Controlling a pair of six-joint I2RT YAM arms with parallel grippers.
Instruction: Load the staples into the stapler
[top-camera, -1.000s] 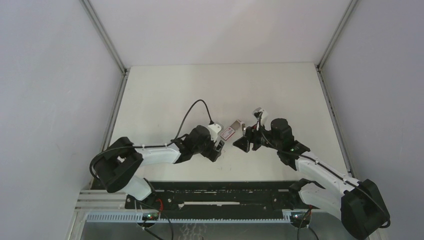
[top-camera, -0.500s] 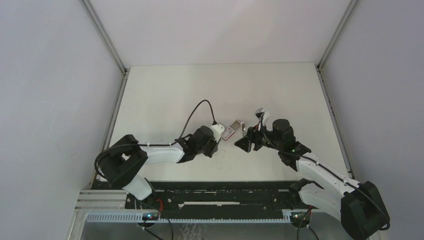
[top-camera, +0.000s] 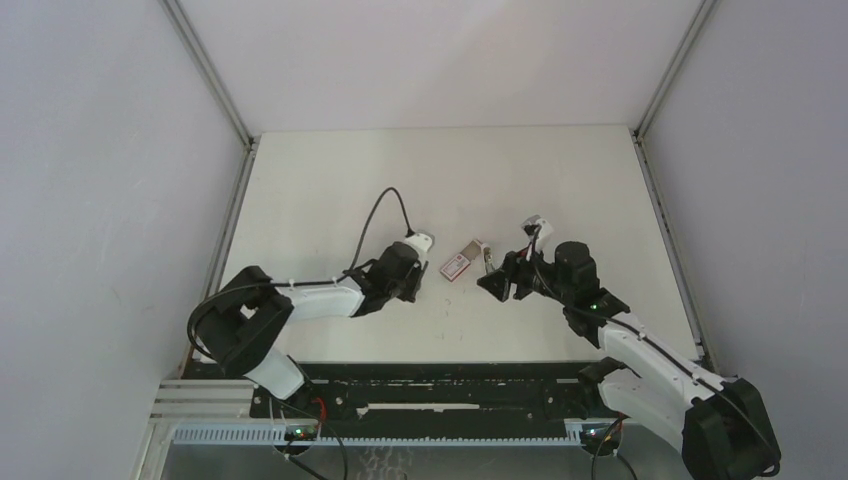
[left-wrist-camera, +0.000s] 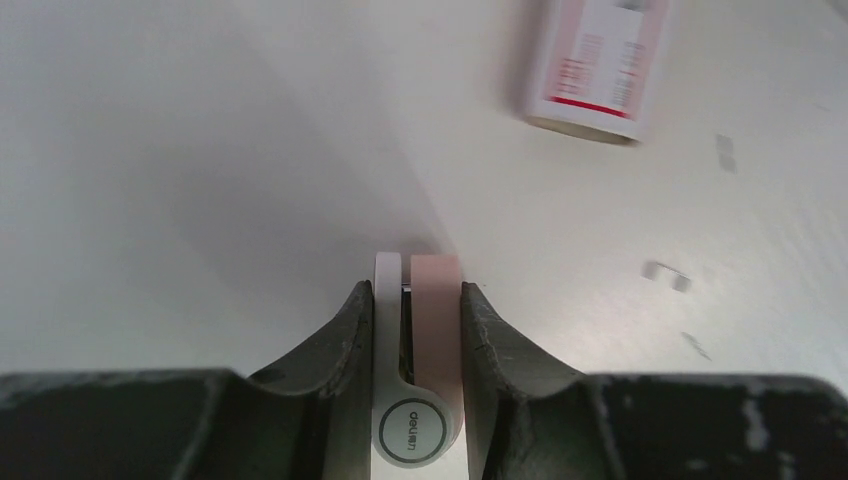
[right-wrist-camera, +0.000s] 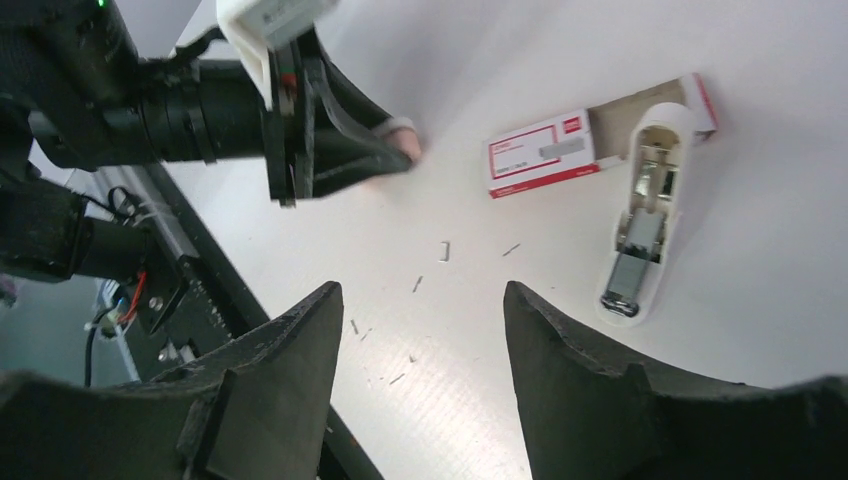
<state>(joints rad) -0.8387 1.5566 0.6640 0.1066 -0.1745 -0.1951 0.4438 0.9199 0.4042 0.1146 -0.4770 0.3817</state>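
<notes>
A robotics lab test cell is being shown. A bare white table (top-camera: 330, 180) is being enclosed by plain grey wall panels (top-camera: 100, 200) that are being held in aluminium frame posts (top-camera: 207, 72). 2 robot arms, the left arm (top-camera: 320, 297) and the right arm (top-camera: 645, 345), are being carried on a black mounting rail (top-camera: 450, 385) at the near edge. Wiring is being routed along a slotted cable duct (top-camera: 400, 434) below it.

Staples box (top-camera: 455, 264) touching stapler (top-camera: 487, 260), left arm (top-camera: 320, 298) and right arm (top-camera: 640, 345) flanking them, open table (top-camera: 450, 170) beyond
</notes>
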